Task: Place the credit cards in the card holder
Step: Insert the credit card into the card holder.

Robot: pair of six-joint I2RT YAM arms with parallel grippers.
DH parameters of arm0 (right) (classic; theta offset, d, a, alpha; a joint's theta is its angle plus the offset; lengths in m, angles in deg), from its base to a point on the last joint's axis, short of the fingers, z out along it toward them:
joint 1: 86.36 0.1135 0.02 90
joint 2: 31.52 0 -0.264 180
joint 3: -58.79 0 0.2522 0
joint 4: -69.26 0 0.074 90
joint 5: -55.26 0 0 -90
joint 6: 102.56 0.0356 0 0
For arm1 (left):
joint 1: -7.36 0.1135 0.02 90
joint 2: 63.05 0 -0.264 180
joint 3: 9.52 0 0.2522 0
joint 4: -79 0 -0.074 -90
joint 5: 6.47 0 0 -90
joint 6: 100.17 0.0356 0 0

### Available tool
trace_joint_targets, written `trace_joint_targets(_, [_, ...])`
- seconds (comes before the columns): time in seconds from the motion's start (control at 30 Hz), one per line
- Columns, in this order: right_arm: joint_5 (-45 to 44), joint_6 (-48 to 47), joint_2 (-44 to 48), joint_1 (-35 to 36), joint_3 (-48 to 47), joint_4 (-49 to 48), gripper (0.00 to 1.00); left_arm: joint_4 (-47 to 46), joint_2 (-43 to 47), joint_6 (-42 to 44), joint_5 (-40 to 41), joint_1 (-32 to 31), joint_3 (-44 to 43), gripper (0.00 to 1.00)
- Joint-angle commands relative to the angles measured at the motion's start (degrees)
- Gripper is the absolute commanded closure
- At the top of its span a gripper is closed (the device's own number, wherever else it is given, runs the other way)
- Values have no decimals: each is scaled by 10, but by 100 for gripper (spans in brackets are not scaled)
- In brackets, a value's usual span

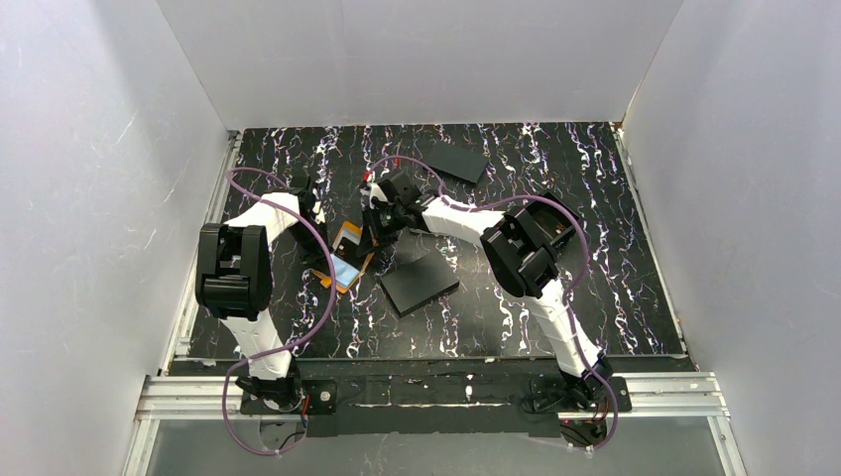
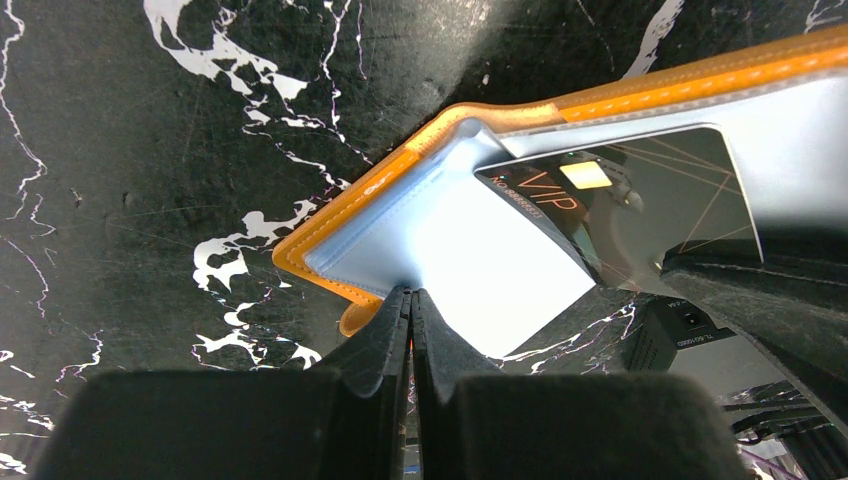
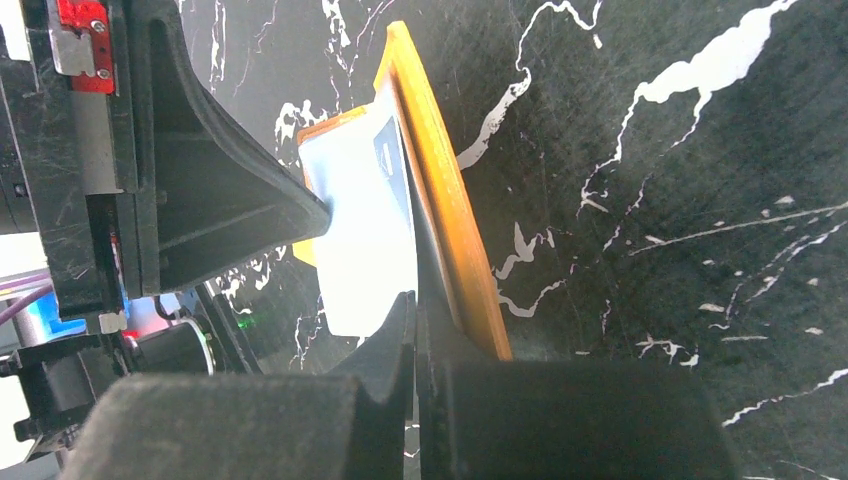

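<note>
Rail (image 1: 446, 389) of ribbed aluminium runs along the near edge w/ both arm bases bolted on. The tabletop (image 1: 595, 248) past it is glossy black w/ white marble-ish veins.

Further in, both arms meet left of centre over the card holder (image 2: 440, 240). It's a small folding case, orange outside w/ a stitched rim and rounded corners, smooth pale blue-grey lining inside. It's lying open on the table.

The left gripper (image 2: 410, 305) is clamped at the holder's near edge, fingers squeezed together w/ barely a slit between them, and looks to be pinching the lining flap.

The credit card (image 2: 640, 215) is dark and shiny, w/ "VIP" lettering, a gold chip and thin lines across it. One corner is tucked under the lining pocket and the rest sticks out.

The right gripper (image 3: 415, 315) is clenched on the card's thin free edge. From its wrist cam the holder is seen edge-on, the orange cover standing up as a narrow strip.

Just right of the holder there's a flat matte black rectangle (image 1: 421, 283). A second black rectangle (image 1: 457, 161) lies well apart from it, near the far white wall (image 1: 417, 59).
</note>
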Motion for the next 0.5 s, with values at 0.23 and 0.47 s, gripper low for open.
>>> trace_joint_targets(0.23, [-10,11,-15,7,-12,13,99,14,-12,13,25,-2,4,100])
trace_joint_targets(0.47, [-1,22,-25,8,-18,-17,99,14,-11,13,23,-2,4,100])
